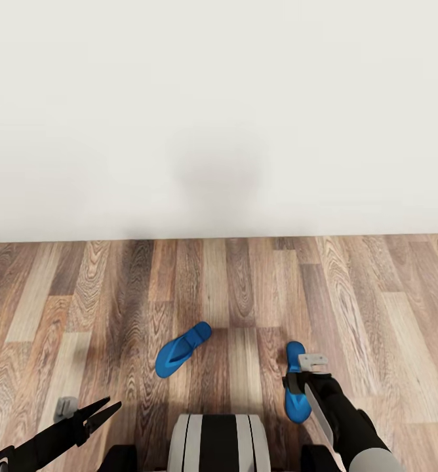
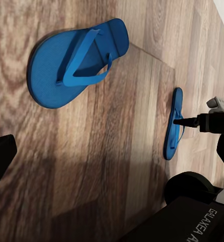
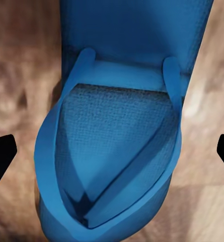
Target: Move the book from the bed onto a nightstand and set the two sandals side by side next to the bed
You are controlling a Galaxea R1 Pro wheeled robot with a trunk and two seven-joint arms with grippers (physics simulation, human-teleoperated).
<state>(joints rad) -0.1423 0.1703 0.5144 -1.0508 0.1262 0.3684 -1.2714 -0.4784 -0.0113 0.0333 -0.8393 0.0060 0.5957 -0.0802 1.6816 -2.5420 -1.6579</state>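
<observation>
Two bright blue sandals lie on the wood floor before a white wall. One sandal (image 1: 181,349) (image 2: 76,60) lies at an angle near the middle. The other sandal (image 1: 298,408) (image 2: 173,126) (image 3: 112,151) lies lengthwise to its right. My right gripper (image 1: 295,385) (image 3: 112,154) hangs directly over this one, open, with a black fingertip (image 3: 1,156) on each side of the sole and apart from it. My left gripper (image 1: 109,406) stands open low at the left, holding nothing. The book, the bed and the nightstand are out of view.
A plain white wall (image 1: 219,118) closes the floor about a sandal's length and a half beyond the sandals. Light-brown planks (image 1: 389,314) stretch to both sides. My own base (image 1: 219,442) sits just behind the sandals.
</observation>
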